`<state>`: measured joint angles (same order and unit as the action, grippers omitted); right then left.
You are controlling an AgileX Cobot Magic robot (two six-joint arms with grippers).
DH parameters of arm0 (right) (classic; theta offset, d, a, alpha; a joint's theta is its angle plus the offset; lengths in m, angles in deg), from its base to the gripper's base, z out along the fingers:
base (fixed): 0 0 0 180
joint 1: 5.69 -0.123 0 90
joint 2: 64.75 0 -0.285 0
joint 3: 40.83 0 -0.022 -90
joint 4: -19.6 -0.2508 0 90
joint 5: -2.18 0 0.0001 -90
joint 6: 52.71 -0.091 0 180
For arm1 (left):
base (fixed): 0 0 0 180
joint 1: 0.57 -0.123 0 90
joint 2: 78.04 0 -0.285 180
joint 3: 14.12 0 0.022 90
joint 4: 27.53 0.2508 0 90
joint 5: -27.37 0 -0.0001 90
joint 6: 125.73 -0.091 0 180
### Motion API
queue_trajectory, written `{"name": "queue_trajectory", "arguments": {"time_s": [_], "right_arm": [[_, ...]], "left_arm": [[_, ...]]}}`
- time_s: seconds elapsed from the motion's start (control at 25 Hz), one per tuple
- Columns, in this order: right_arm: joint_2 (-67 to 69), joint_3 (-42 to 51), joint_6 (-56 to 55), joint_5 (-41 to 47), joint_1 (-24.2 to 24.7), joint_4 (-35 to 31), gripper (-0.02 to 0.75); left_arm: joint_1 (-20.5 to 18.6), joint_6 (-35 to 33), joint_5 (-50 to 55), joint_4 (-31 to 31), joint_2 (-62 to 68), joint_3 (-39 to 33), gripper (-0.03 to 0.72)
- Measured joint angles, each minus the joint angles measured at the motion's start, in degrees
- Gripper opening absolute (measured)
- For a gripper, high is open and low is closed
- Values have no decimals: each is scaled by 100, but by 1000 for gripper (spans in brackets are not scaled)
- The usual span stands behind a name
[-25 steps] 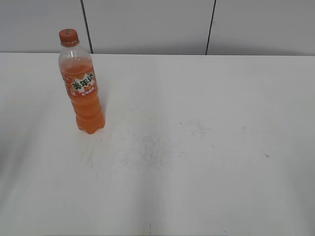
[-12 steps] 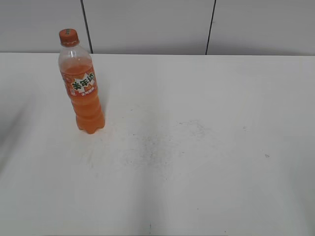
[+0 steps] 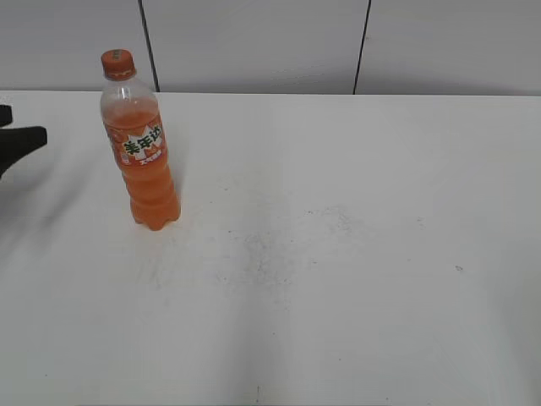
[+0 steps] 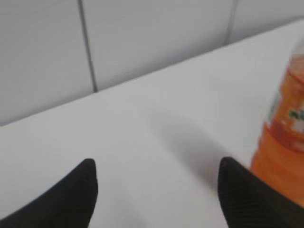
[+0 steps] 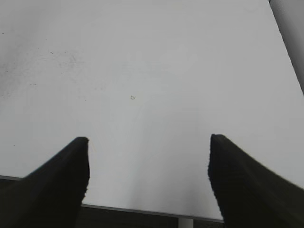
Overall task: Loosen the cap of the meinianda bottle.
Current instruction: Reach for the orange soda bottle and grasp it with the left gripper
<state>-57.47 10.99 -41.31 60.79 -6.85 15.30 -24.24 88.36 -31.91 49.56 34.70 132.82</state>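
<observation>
The meinianda bottle (image 3: 141, 144) stands upright at the table's (image 3: 355, 254) left rear, cap (image 3: 117, 64) untouched. The left gripper (image 3: 15, 144) approaches with jaws spread; the right gripper (image 5: 148, 166) waits, open wider. Best grip: brace the body first, then turn squarely.

The left gripper (image 4: 156, 190) has two black fingers (image 4: 71, 199) with rounded tips and a fine dotted texture on the inner face. In the exterior view it shows as a matte black prong (image 3: 19, 144). The right gripper (image 5: 148, 173) has matching black fingers (image 5: 59, 183), broad and tapering, with the same finely textured pads
</observation>
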Motion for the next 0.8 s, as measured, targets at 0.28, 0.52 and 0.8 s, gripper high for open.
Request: {"name": "queue_trajectory", "arguments": {"time_s": [0.28,0.52,0.8], "right_arm": [[0,0,0,0,0,-2,586],[0,0,0,0,0,-2,586],[0,0,0,0,0,-2,586]], "left_arm": [[270,137,-777,1272,944,713,491],[900,156,-766,1280,1589,1089,564],[1378,157,-739,1159,1997,1636,587]]}}
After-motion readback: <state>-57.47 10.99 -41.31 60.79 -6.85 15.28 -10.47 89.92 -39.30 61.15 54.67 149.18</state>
